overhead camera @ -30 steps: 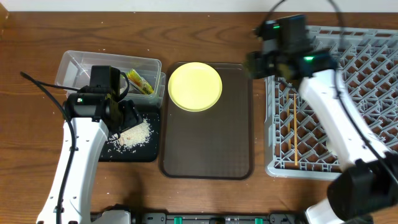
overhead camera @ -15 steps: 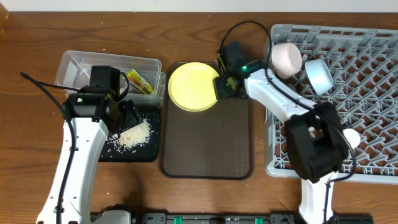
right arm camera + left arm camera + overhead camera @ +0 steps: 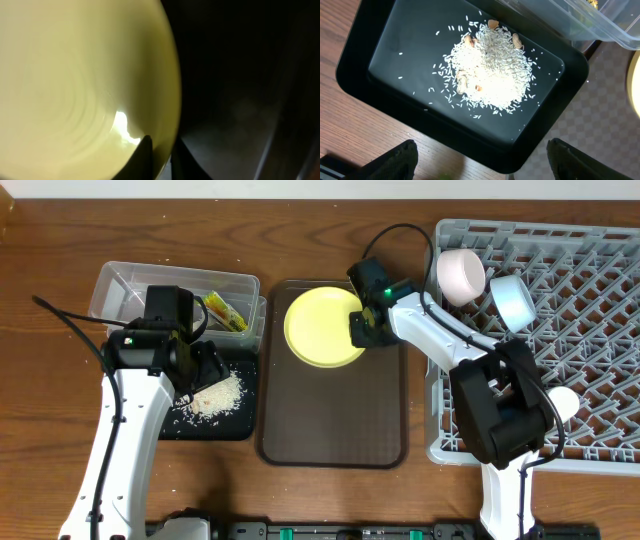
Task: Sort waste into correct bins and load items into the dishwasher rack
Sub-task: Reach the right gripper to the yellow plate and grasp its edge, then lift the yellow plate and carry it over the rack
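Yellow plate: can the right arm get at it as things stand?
Likely yes: the right gripper sits at the rim of the yellow plate, a finger on each side of the edge, and nothing lies on the plate.

Your right gripper point(image 3: 361, 332) has come off the dishwasher rack point(image 3: 590, 340), where a second ago it hung blurred over the corner beside the brown serving tray point(image 3: 333, 420). It now sits low at the right rim of the yellow plate point(image 3: 318, 330), its fingers pinched on that rim. With the arm out of the way, you can see the pinkish-white bowl point(image 3: 460, 275) and the light blue bowl point(image 3: 512, 300) in the rack. In the last half second the plate has slid right and a little toward you on the tray, so a wider strip of bare tray shows on its left side.
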`<action>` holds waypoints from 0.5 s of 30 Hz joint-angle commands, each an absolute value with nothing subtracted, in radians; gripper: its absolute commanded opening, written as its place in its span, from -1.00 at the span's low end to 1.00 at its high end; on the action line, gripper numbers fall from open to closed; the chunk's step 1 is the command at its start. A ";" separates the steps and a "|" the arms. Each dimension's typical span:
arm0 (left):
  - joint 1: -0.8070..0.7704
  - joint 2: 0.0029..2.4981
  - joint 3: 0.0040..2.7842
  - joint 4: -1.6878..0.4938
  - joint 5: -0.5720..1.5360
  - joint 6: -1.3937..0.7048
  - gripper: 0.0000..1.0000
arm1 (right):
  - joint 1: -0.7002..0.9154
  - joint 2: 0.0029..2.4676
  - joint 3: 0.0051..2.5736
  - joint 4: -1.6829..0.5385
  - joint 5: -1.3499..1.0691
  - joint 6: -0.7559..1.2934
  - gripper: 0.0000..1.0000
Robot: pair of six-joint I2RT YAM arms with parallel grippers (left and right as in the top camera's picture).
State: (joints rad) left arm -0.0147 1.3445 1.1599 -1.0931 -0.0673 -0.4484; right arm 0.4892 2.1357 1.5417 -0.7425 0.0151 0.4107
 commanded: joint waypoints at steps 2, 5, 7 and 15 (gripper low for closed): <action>-0.010 1.345 1.162 -1.095 -0.087 -0.455 0.71 | 0.496 2.139 1.547 -0.774 0.048 0.437 -0.97; -0.010 1.345 1.162 -1.095 -0.087 -0.455 0.71 | 0.482 2.128 1.552 -0.803 0.048 0.437 -0.98; -0.010 1.345 1.162 -1.095 -0.087 -0.455 0.71 | 0.468 2.106 1.552 -0.812 0.047 0.432 -0.98; -0.010 1.345 1.162 -1.095 -0.087 -0.455 0.71 | 0.413 1.906 1.552 -0.820 0.049 0.324 -0.98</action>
